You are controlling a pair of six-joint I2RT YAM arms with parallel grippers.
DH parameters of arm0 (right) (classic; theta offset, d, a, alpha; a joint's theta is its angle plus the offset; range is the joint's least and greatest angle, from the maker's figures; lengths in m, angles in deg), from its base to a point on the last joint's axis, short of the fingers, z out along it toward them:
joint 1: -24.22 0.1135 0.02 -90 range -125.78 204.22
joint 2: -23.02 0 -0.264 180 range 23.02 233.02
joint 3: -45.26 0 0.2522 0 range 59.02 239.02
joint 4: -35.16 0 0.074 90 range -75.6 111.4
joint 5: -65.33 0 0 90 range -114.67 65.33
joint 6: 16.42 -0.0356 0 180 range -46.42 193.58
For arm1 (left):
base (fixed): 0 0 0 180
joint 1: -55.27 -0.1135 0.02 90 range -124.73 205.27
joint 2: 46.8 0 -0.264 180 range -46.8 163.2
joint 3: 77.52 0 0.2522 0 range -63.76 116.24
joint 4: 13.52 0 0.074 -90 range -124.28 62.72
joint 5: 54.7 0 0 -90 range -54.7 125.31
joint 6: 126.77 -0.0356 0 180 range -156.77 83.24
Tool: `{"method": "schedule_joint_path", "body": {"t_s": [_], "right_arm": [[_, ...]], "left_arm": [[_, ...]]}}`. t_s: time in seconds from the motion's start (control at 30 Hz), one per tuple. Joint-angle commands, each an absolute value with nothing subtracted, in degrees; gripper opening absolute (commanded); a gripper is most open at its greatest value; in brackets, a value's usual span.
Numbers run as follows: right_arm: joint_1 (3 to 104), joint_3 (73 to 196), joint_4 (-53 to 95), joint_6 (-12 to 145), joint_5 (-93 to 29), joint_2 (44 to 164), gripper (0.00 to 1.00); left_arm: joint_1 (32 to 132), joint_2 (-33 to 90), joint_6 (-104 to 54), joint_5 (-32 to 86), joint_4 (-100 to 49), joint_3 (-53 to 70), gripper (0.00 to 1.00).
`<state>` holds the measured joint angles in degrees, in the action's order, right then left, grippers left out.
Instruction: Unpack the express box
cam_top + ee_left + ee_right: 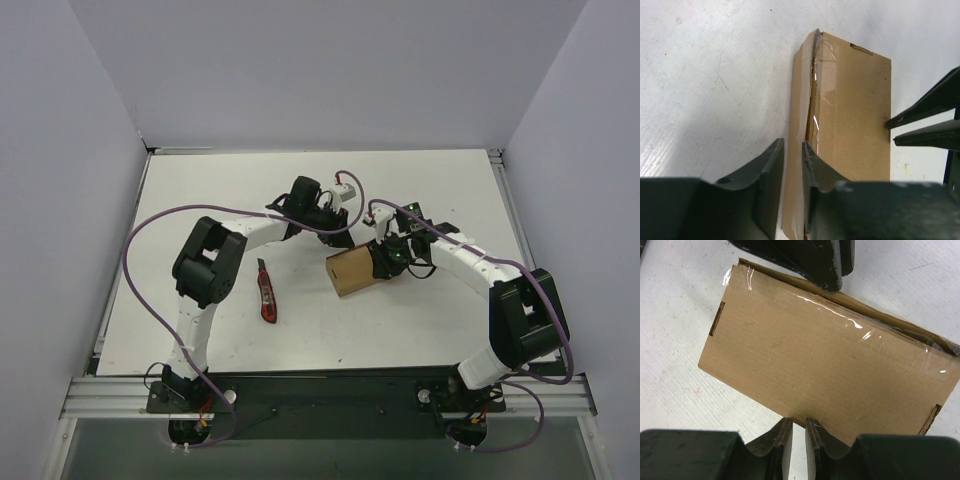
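Observation:
The express box (350, 272) is a small flat brown cardboard box with clear tape, lying on the white table. My left gripper (344, 247) comes down on its far edge. In the left wrist view, that gripper (792, 145) is part open at the box's (855, 110) taped side flap beside the split seam. My right gripper (379, 262) is part open and empty, its tips pressed against the box's right edge. In the right wrist view, that gripper (799, 421) touches the box (815, 355) and white table shows in the slit between its fingers.
A red-and-black utility knife (267, 292) lies on the table left of the box, near the left arm. White walls enclose the table on three sides. The right gripper's fingers (932, 135) show at the right of the left wrist view.

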<state>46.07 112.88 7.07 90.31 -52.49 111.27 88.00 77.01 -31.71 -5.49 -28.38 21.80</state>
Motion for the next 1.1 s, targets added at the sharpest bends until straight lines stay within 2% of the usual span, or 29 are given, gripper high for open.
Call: {"method": "schedule_joint_path", "body": {"t_s": [0.0, 0.13, 0.43, 0.7, 0.83, 0.9, 1.0, 1.07], "right_arm": [[46.55, 112.63, 4.96, 91.33, -51.57, 111.35, 0.19], [46.55, 112.8, 5.05, 91.42, -51.66, 111.7, 0.19], [46.54, 113.42, 4.96, 91.34, -51.48, 112.14, 0.19], [46.55, 113.33, 4.96, 91.6, -51.57, 112.32, 0.19], [46.55, 113.6, 4.7, 91.77, -51.57, 112.49, 0.19], [46.55, 113.6, 4.61, 92.04, -51.48, 112.67, 0.19], [46.54, 113.42, 4.26, 92.83, -51.3, 112.85, 0.19], [46.55, 113.33, 4.26, 93.44, -51.13, 112.85, 0.19]], "left_arm": [[86.91, 76.95, -33.78, -12.75, -28.95, 24.57, 0.35], [87.26, 77.04, -30.18, -14.53, -24.99, 24.75, 0.37], [87.35, 77.83, -35.09, -10.14, -29.46, 23.6, 0.36], [87.09, 78.36, -35.27, -7.32, -30.53, 23.43, 0.33], [86.83, 78.54, -36.23, -5.66, -31.76, 23.69, 0.22], [86.65, 78.45, -36.41, -3.82, -33.59, 24.3, 0.11], [85.95, 78.36, -38.35, 0.39, -34.48, 24.83, 0.02], [85.34, 78.53, -38.35, 2.34, -34.92, 25.36, 0.0]]}}
